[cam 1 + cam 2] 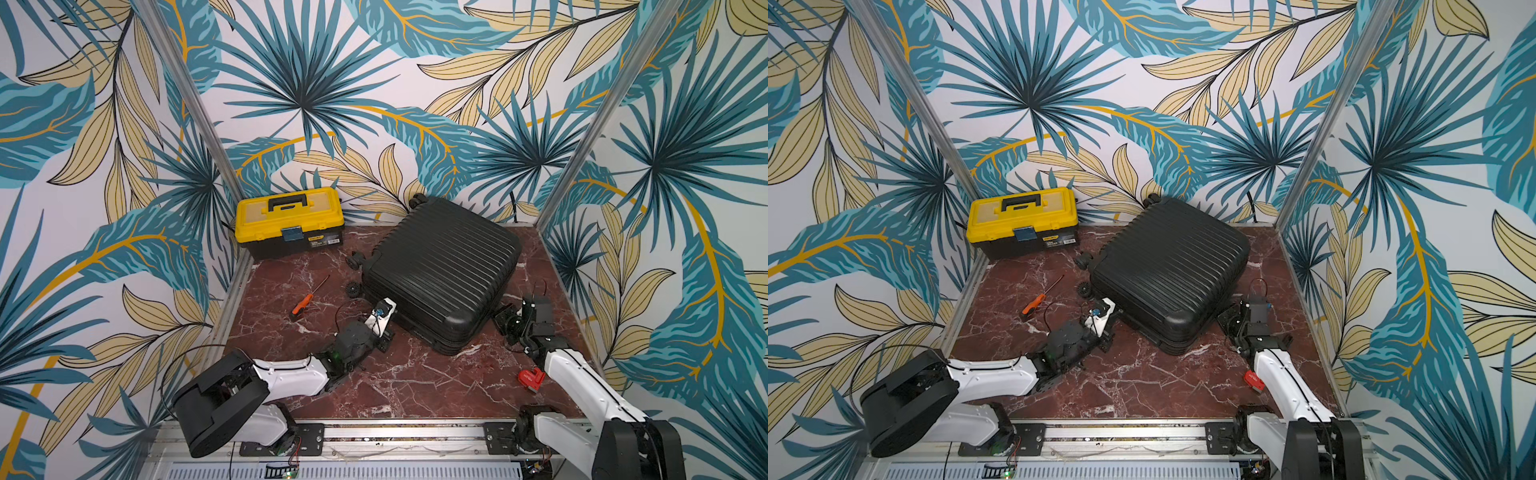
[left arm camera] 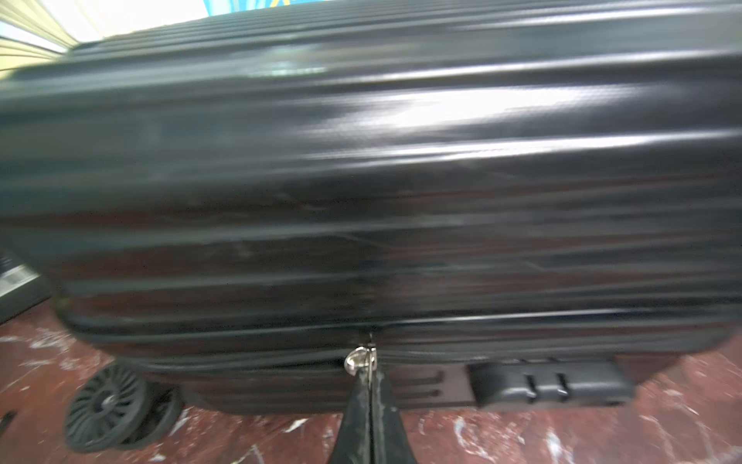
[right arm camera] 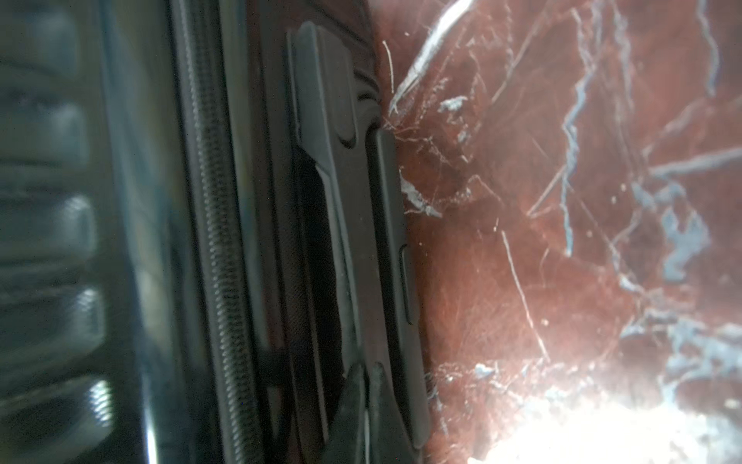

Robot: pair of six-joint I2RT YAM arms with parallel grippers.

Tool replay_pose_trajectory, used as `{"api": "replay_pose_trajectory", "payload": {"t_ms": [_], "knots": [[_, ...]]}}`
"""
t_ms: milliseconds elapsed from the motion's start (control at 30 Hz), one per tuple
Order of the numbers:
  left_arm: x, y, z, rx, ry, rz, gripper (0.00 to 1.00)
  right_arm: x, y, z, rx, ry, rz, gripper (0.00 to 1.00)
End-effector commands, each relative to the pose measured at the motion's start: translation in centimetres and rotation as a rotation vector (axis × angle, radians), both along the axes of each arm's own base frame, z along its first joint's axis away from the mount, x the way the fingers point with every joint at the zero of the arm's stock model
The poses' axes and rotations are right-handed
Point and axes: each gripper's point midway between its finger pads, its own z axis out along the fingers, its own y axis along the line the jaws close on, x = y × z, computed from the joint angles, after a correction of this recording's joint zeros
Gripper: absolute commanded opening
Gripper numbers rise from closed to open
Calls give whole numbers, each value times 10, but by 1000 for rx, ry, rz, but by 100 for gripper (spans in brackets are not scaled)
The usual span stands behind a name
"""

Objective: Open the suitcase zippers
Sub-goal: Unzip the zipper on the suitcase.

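- One yellow-and-black toolbox [image 1: 289, 222] is sitting closed in the far left corner of the red marble worktop [image 1: 415, 382], with one black handle on its lid.
- One orange-handled screwdriver [image 1: 308, 299] is lying flat near the left edge, well apart from the toolbox.
- One attached black wheel [image 1: 353, 288] is sticking out from the suitcase's left side.
- One left gripper [image 1: 384, 334] is reaching in from the near left corner and pressing against the suitcase's near left side; in the left wrist view its fingers [image 2: 363, 405] are clenching one silver zipper pull [image 2: 360, 359] at the seam.
- One black ribbed suitcase [image 1: 442, 266] is lying flat and closed, turned at an angle, filling the middle and far right of the worktop; in both top views its far corner is reaching the back edge.
- The zippers [image 3: 219, 241] are running shut along the seam between the two shells; only one pull is showing.
- One black side handle [image 3: 361, 241] is lying along the suitcase's side, next to the track, in the right wrist view.
- One right gripper [image 1: 509, 320] is sitting at the suitcase's near right side, fingers [image 3: 353, 401] pressed together at the handle's end; whether they are pinching anything I cannot tell.
- One small red object [image 1: 531, 378] is lying near the right edge, beside the right arm.
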Motion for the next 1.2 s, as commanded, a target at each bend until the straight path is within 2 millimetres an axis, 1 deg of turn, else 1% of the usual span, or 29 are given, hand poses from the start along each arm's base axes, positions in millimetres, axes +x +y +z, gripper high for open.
{"api": "replay_pose_trajectory", "payload": {"t_ms": [0, 133, 200, 267, 400, 467, 500, 533, 567, 600, 633, 667, 800, 833, 900, 967, 1033, 1100, 1167], "knots": [[-39, -27, 18, -74, -17, -181, 0, -18, 17, -15, 104, 76, -27, 0], [-63, -33, 12, -98, 23, -235, 0, -19, 16, -10, 92, 54, -74, 0], [-75, -39, 11, -100, 33, -268, 0, -18, 19, -8, 85, 47, -81, 0], [-84, -46, 9, -101, 43, -290, 0, -17, 26, -7, 74, 41, -65, 0], [-90, -60, 14, -108, 45, -321, 0, -13, 46, -3, 48, 28, -12, 0], [-87, -62, 17, -107, 35, -307, 0, -15, 55, -2, 18, 46, 35, 0], [-83, -60, 17, -105, 28, -286, 0, -18, 55, -3, 1, 60, 49, 8], [-80, -56, 17, -100, 18, -260, 0, -22, 52, -1, -25, 65, 55, 19], [-78, -52, 18, -95, 8, -244, 0, -33, 45, -4, -68, 99, 57, 29], [-78, -50, 18, -89, -1, -238, 0, -38, 39, -1, -107, 102, 64, 37], [-77, -46, 17, -84, -7, -227, 0, -43, 34, 4, -151, 100, 73, 43], [-76, -43, 17, -82, -11, -217, 0, -48, 29, 8, -181, 98, 81, 45], [-75, -37, 13, -76, -9, -202, 0, -56, 19, 12, -224, 144, 140, 46], [-75, -37, 12, -74, -8, -202, 0, -54, 20, 12, -214, 147, 165, 46], [-75, -36, 11, -72, -6, -201, 0, -42, 37, 12, -143, 133, 263, 46], [-75, -34, 10, -68, -6, -198, 0, -35, 46, 9, -124, 179, 340, 47], [-73, -32, 10, -69, -8, -191, 0, -28, 48, 8, -124, 212, 370, 47], [-72, -29, 10, -71, -11, -185, 0, -20, 45, 9, -113, 197, 351, 47], [-72, -26, 11, -77, -12, -180, 0, -10, 43, 14, -108, 145, 330, 46]]}}
